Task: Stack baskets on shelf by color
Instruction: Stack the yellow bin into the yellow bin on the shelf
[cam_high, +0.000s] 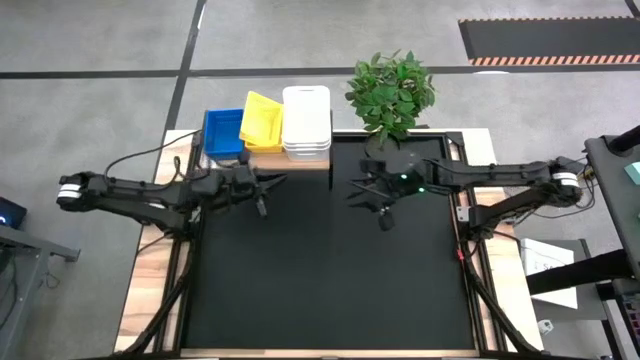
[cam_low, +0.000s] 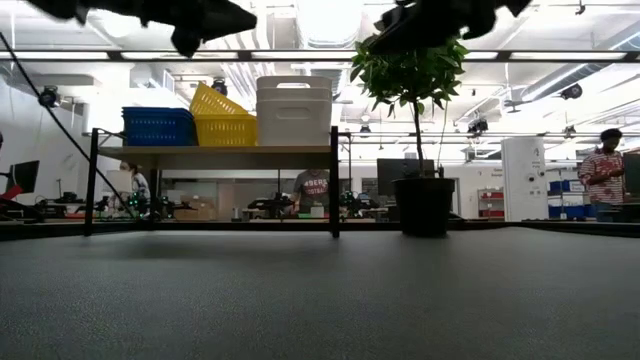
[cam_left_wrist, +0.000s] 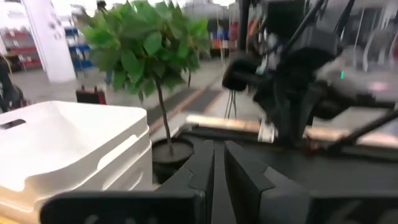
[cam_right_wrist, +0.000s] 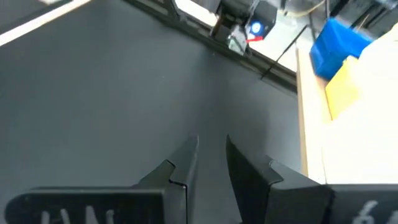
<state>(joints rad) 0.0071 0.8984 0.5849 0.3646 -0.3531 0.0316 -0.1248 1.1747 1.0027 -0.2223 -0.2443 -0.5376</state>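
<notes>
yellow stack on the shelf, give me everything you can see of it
The yellow stack looks like glossy plastic with perforated sides. It sits on the wooden shelf, in the middle, between the blue stack and the taller white stack. The top yellow basket is not seated: it tilts, one end raised toward the blue side. It appears to touch or nearly touch both neighbours. How many baskets it holds cannot be counted. Neither tool touches it.

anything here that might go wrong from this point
The yellow baskets are the main worry: the top one sits tilted in its stack on the shelf, so a nudge might tip it off. The left gripper hovers close to the shelf's front edge and may clip it when moving. The potted plant stands right beside the white baskets, near the right gripper, so its leaves may get brushed.
</notes>
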